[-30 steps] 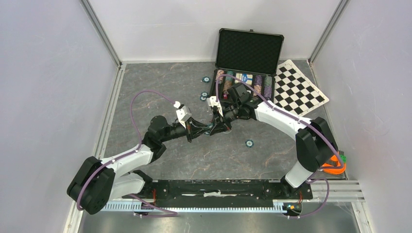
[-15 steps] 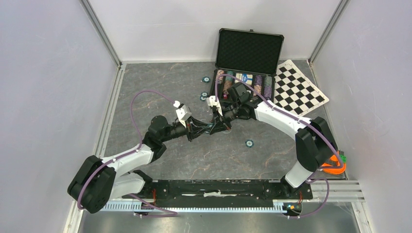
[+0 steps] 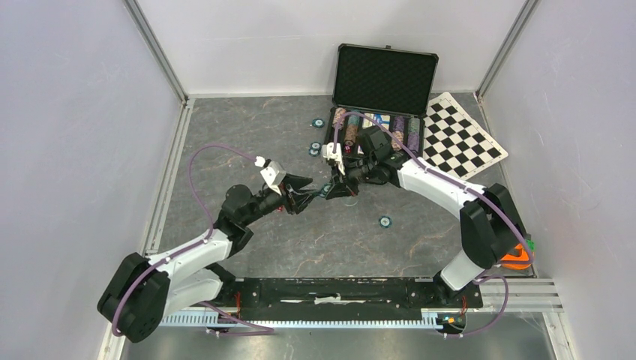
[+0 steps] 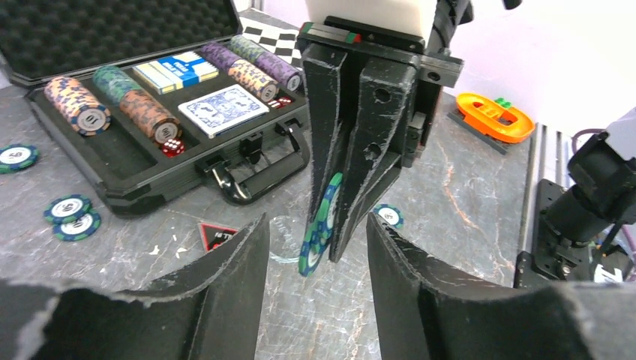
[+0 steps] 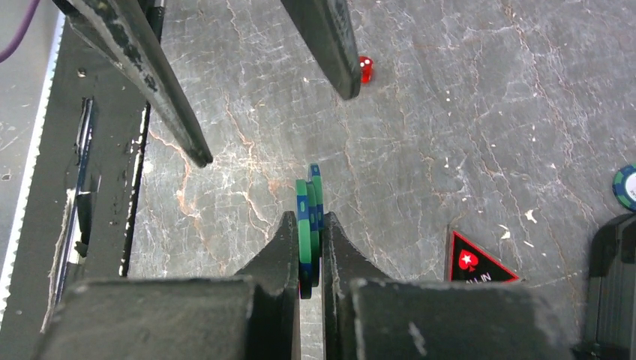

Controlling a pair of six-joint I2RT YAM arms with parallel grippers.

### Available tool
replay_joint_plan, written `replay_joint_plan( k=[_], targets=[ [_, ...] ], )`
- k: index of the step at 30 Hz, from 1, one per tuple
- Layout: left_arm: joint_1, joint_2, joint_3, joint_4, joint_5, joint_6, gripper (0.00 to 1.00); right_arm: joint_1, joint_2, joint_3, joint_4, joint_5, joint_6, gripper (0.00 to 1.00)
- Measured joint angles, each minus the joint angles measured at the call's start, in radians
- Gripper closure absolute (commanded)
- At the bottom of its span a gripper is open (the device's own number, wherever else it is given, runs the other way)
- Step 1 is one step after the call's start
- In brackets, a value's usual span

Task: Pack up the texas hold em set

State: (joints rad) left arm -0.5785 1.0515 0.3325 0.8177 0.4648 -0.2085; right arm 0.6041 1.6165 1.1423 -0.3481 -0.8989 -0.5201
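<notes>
The black case (image 3: 384, 79) lies open at the back, with chip rows, blue card decks (image 4: 223, 103) and red dice (image 4: 172, 146) inside. My right gripper (image 5: 307, 225) is shut on a small stack of green-and-blue chips (image 5: 309, 214), held on edge above the floor. My left gripper (image 4: 316, 221) faces it, open, its fingers on either side of the chips (image 4: 319, 232) without touching them. Loose chips lie on the floor (image 3: 385, 221), (image 3: 319, 124), (image 3: 315, 148). The red triangular marker (image 4: 217, 236) lies in front of the case handle. A red die (image 5: 365, 69) lies on the floor.
A black-and-white checkered mat (image 3: 461, 139) lies to the right of the case. An orange ring-shaped object (image 3: 514, 259) sits by the right arm's base. White walls with metal rails close in the left, back and right sides.
My left gripper has opened, let go of the chips and drawn back to the left. The right gripper keeps its hold on the chips and has shifted slightly toward the case.
</notes>
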Motion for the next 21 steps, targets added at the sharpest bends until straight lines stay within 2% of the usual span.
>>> replay_joint_plan(
  k=[2,6,9,21],
  targets=[
    [0.0,-0.002,-0.005,0.0,-0.024,0.0,0.37,-0.002,-0.006,-0.008,0.005,0.012,0.005,1.0],
    [0.0,-0.019,-0.022,-0.004,-0.08,0.0,0.11,-0.003,-0.017,-0.029,0.018,0.036,0.019,1.0],
    [0.0,-0.047,-0.036,-0.01,-0.147,-0.003,0.01,-0.003,-0.026,-0.05,0.03,0.053,0.031,1.0],
    [0.0,-0.093,-0.06,-0.024,-0.255,-0.005,0.0,-0.02,-0.063,-0.124,0.071,0.159,0.083,1.0]
  ],
)
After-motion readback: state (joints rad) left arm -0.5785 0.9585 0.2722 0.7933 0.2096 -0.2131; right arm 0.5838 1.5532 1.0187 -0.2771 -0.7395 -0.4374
